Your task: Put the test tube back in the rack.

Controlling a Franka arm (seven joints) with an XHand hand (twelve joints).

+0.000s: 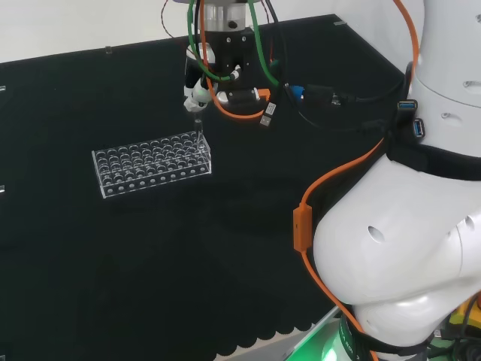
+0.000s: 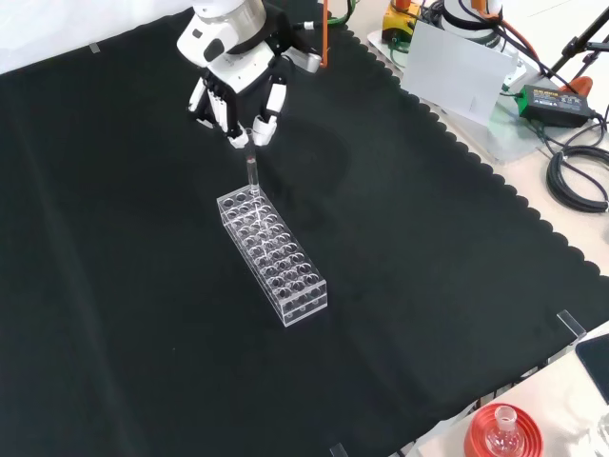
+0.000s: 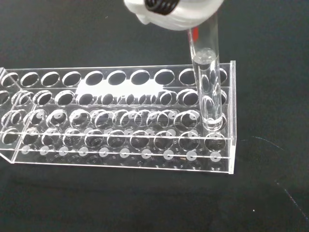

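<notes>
A black cloth [image 2: 400, 286] with a scalloped edge covers the counter [image 2: 571, 257], whose pale top shows past the cloth at the right of the front view. On that bare strip lie a coil of black cable [image 2: 578, 181], a black power adapter [image 2: 552, 98] and a tilted sheet of frosted clear plastic [image 2: 459, 71]. At the lower right corner of the front view a small glass flask [image 2: 501, 438] sits in a red ribbed ring stand [image 2: 483, 443].

The robot hand [image 2: 236, 100] hangs above the cloth with its fingers [image 2: 264, 126] curled downward and pinched round the upper end of a clear glass test tube [image 2: 252, 176]. The tube stands nearly upright straight below the robot hand. It is a slim, round-bottomed cylinder, and in the wrist view a liquid line shows partway up inside it [image 3: 206, 53].

Directly under the robot hand lies a clear plastic test tube rack [image 2: 276, 255], a long block with rows of round holes in its top plate and matching holes in a lower plate. In the wrist view the lower end of the tube has passed through a hole in the end column of the rack [image 3: 120, 121], in the row next to one long edge, and its rounded bottom sits near the lower plate. Whether it touches the base cannot be told. The other holes in view hold nothing.

In the head view orange and green cables [image 1: 240, 90] trail from the wrist above the robot hand [image 1: 197, 94].
</notes>
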